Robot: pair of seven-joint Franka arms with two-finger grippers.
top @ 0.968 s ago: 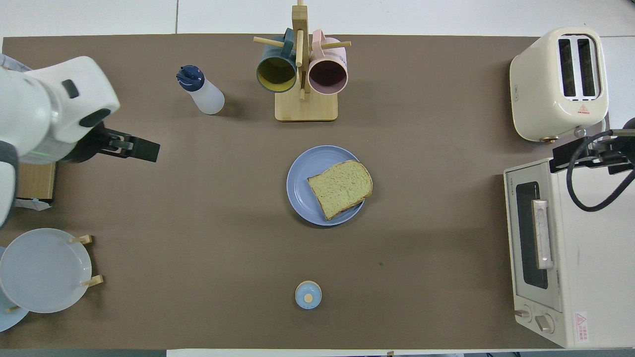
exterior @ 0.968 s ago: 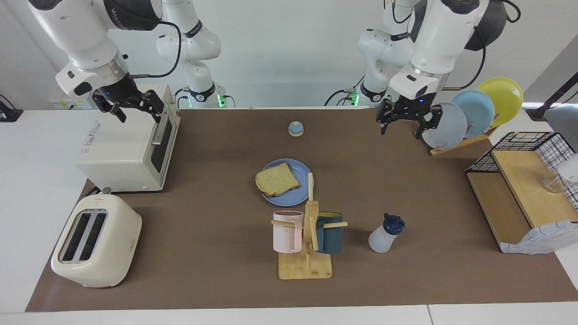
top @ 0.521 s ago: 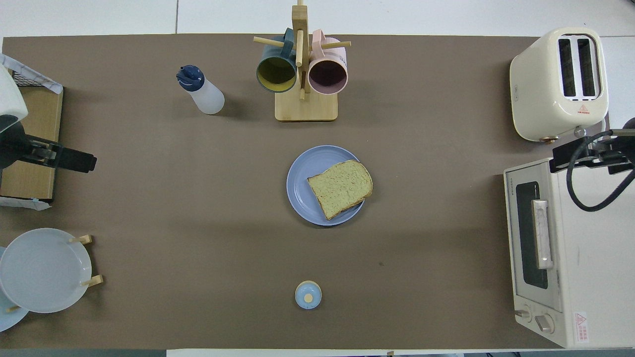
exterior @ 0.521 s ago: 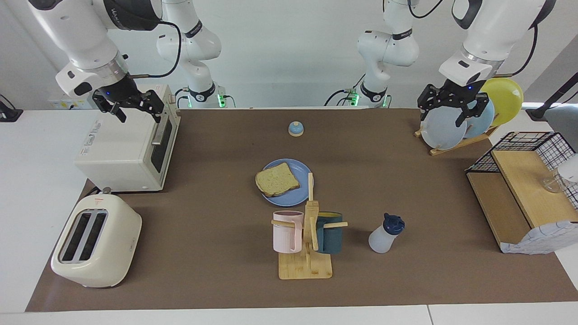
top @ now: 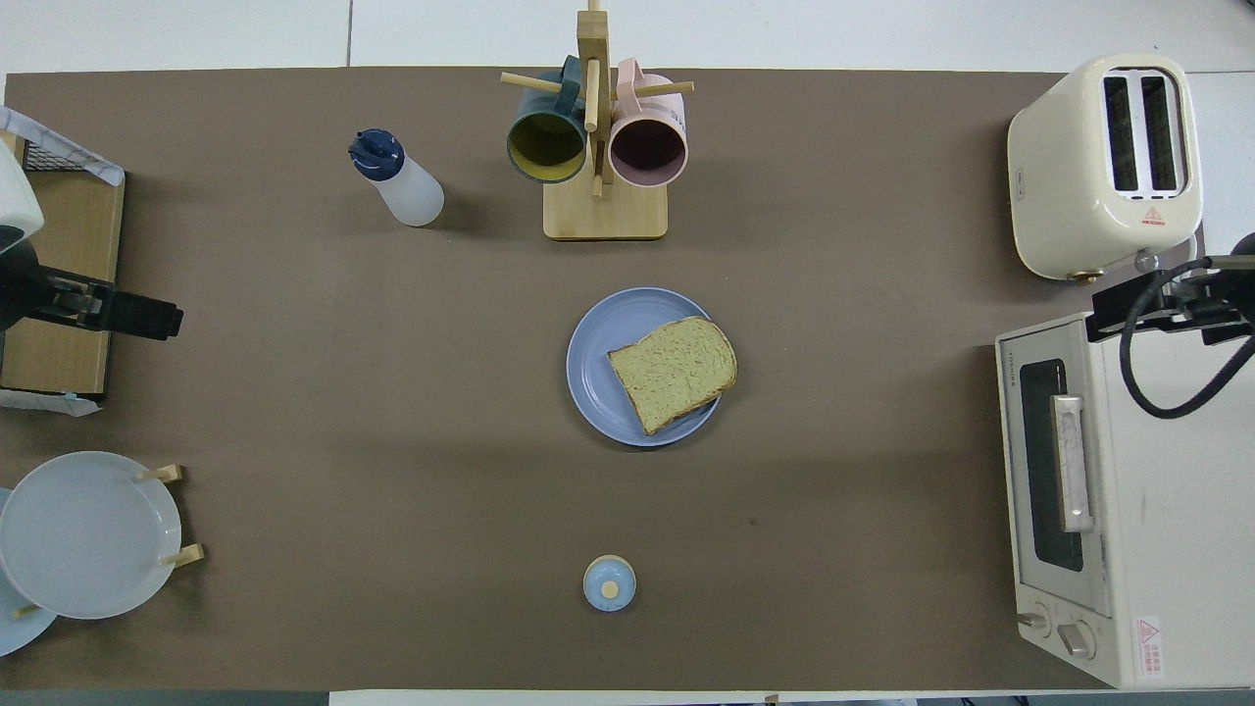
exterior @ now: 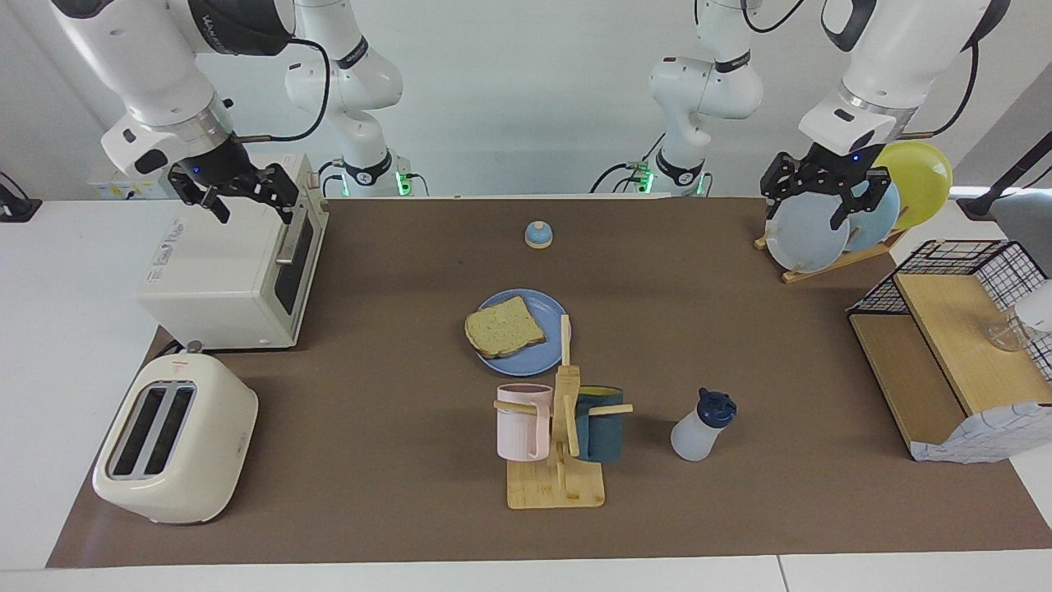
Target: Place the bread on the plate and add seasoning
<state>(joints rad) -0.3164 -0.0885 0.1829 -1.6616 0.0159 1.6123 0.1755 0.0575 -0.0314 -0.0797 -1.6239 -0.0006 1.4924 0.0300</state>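
**A:** As the facing view shows it, where do the task's things lie?

**B:** The bread point(exterior: 505, 326) lies flat on the plate point(exterior: 542, 352), overhanging its rim toward the right arm's end of the table. The plate sits mid-table, just nearer to the robots than the mug rack point(exterior: 559, 460). The seasoning point(exterior: 701, 426) stands upright on the brown mat, beside the rack toward the left arm's end, touched by nothing.

**A:** And the grippers there?

**B:** The left gripper point(exterior: 822, 197) hangs up in the air over the plate rack point(exterior: 830, 255), its fingers apart and holding nothing. The right gripper point(exterior: 244, 197) hovers over the toaster oven point(exterior: 222, 279), fingers likewise spread and empty. Both arms are well apart from the bread and the bottle.

**A:** While we turn to the overhead view, does it agree?

**B:** Yes. The bread point(top: 675, 373) covers the part of the plate point(top: 593, 363) toward the right arm's end, one corner past the rim. The seasoning point(top: 397, 181) stands farther from the robots than the plate, beside the mug rack point(top: 605, 211). A small bell point(top: 609, 582) sits nearer to the robots than the plate. The left gripper point(top: 137, 316) shows at the picture's edge, over the mat beside a wooden shelf point(top: 59, 294); the right gripper point(top: 1167, 304) is above the toaster oven point(top: 1147, 510), next to the cream toaster point(top: 1108, 167).
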